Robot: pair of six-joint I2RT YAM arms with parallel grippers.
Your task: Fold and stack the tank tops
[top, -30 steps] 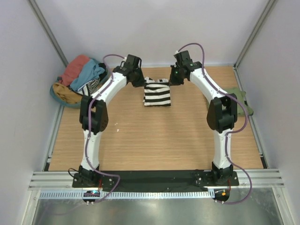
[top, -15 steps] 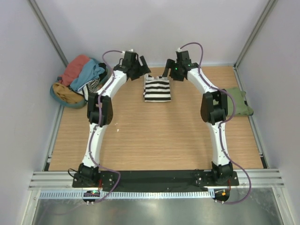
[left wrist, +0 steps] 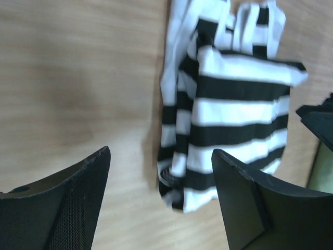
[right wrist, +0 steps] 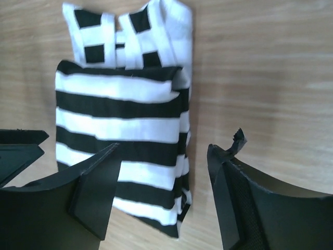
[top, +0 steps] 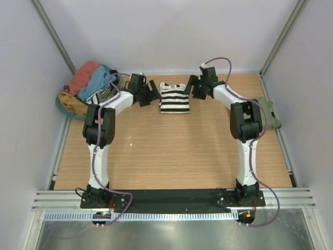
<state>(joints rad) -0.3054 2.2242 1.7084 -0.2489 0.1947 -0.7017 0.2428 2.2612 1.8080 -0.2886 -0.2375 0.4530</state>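
A: Striped tank top (top: 174,99) lies folded, far middle of the surface (top: 171,156); left pincer (top: 152,94) and right pincer (top: 193,89) flank it, spread open and empty.
B: A finger could snag that loose upper fold and undo it. The olive top (top: 269,112) lies far right.

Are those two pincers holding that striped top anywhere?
Nothing is held: the left pincer and right pincer are both open, either side of the folded striped tank top.

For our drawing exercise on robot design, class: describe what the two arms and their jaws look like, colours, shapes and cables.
The left arm and right arm match: slim white links and bulky black joint housings. A purple cable runs along each. The jaws are matte black wedges with finely textured inner faces.
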